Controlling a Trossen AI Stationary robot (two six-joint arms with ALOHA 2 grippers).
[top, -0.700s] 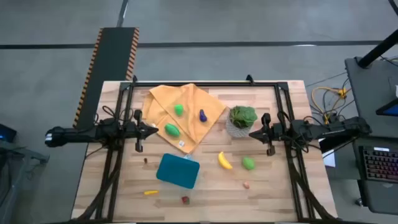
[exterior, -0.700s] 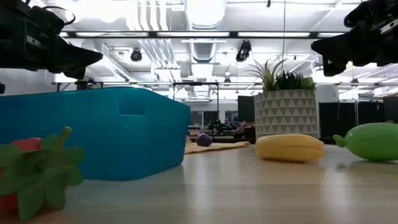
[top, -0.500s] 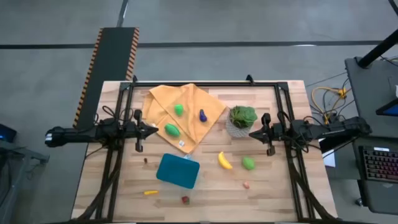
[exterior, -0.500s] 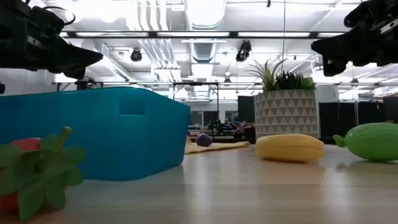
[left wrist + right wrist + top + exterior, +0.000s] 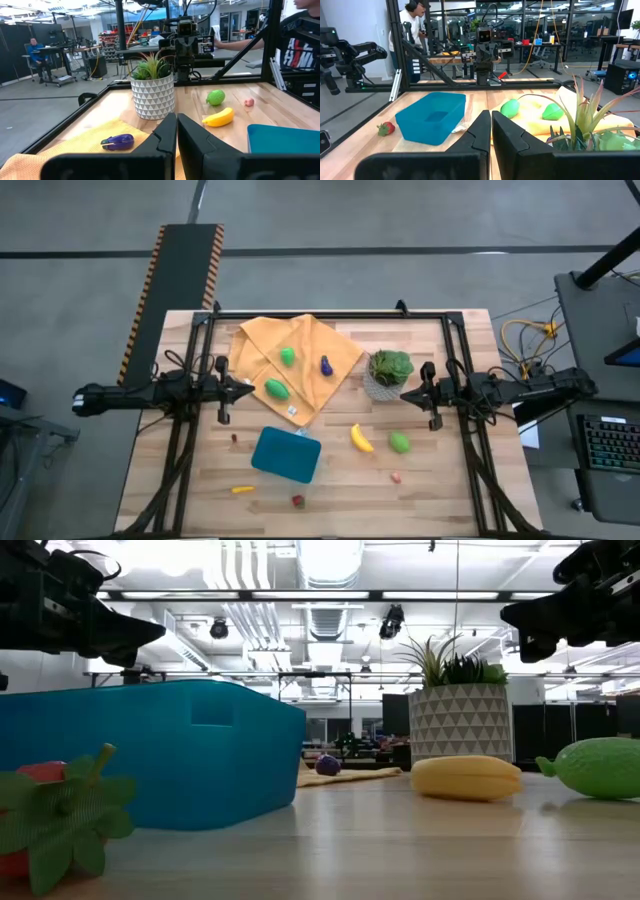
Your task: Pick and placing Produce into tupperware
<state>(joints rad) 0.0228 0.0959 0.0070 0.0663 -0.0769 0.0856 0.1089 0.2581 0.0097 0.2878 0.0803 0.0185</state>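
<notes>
The teal tupperware (image 5: 286, 454) sits on the table, near the middle front. On the orange cloth (image 5: 295, 365) lie two green pieces (image 5: 277, 389) (image 5: 288, 356) and the purple eggplant (image 5: 326, 365). The banana (image 5: 361, 438), a green piece (image 5: 399, 443), a pink piece (image 5: 396, 476), a red strawberry (image 5: 297, 501) and a small yellow piece (image 5: 241, 489) lie on the bare wood. My left gripper (image 5: 250, 389) hovers shut at the table's left side, above the cloth's edge. My right gripper (image 5: 405, 395) hovers shut at the right side, beside the potted plant (image 5: 388, 372).
A leafy plant in a grey patterned pot (image 5: 459, 720) stands right of centre, close to my right gripper. A black frame (image 5: 330, 314) runs round the table. A small dark bit (image 5: 235, 439) lies left of the tupperware. People stand in the room beyond.
</notes>
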